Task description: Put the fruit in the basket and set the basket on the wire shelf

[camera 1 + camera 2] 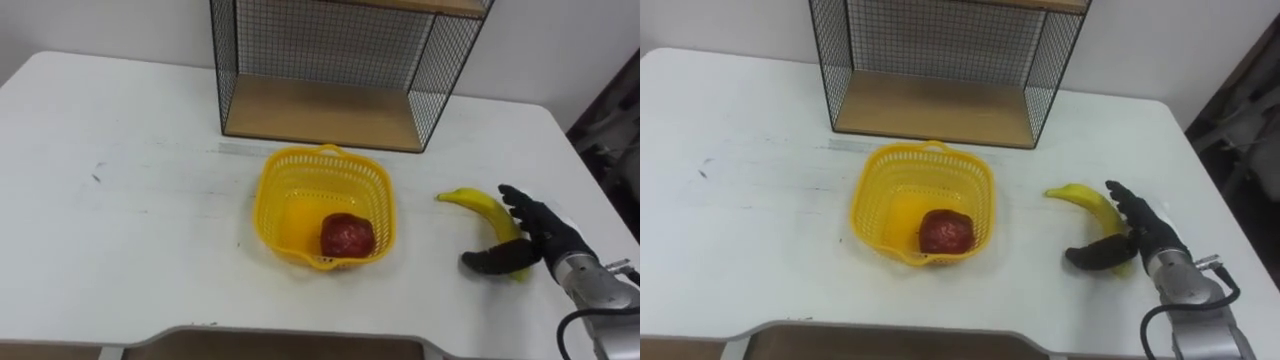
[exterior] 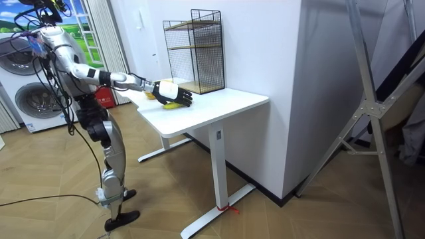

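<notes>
Closest to us, our right hand [image 1: 540, 228] sits wide over the banana [image 1: 478, 204] on the table [image 1: 130, 220], fingers spread on its far side, thumb lying by its near end, not yet closed. To the left, the yellow basket [image 1: 266, 190] holds a red fruit [image 1: 347, 236], just in front of the wire shelf [image 1: 320, 112]. We judge the curved banana could roll or slip out toward the table edge if the thumb presses before the fingers wrap it
</notes>
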